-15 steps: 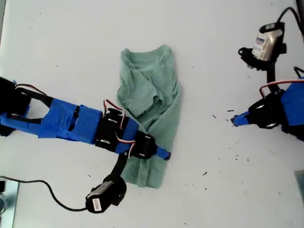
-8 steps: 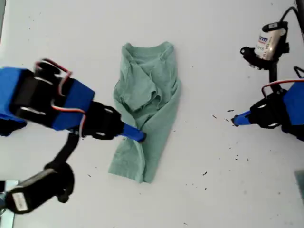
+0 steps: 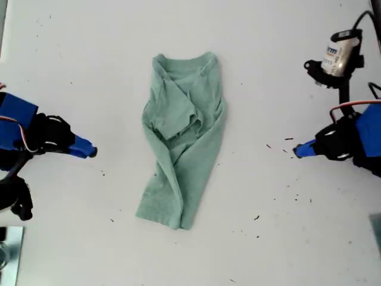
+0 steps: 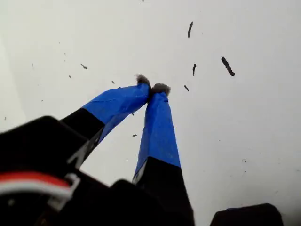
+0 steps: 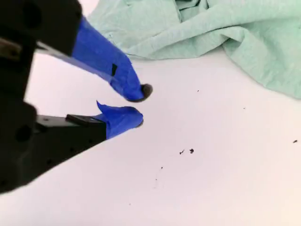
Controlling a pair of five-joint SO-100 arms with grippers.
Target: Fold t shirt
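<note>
Both arms ran off the edges of the exterior view, so only their wrists and blue-taped fingers could be seen, and a small clear object at that view's lower left corner was cut off too far to make out. My second gripper [image 3: 89, 152] sat at the exterior view's left, well apart from the t shirt [image 3: 181, 140]; in the second wrist view its fingers [image 5: 129, 84] stood a little apart with nothing between them [image 5: 138, 106], and the green cloth [image 5: 211, 33] lay just beyond the tips. My first gripper [image 3: 296, 152] sat at the exterior view's right, its tips [image 4: 153, 88] pressed together over bare tabletop, holding nothing. The shirt lay crumpled in the middle of the white table [image 3: 280, 59], narrowed into a long strip, neckline toward the far edge and hem toward the near edge. Dark specks [image 4: 227, 66] dotted the table near my first gripper.
</note>
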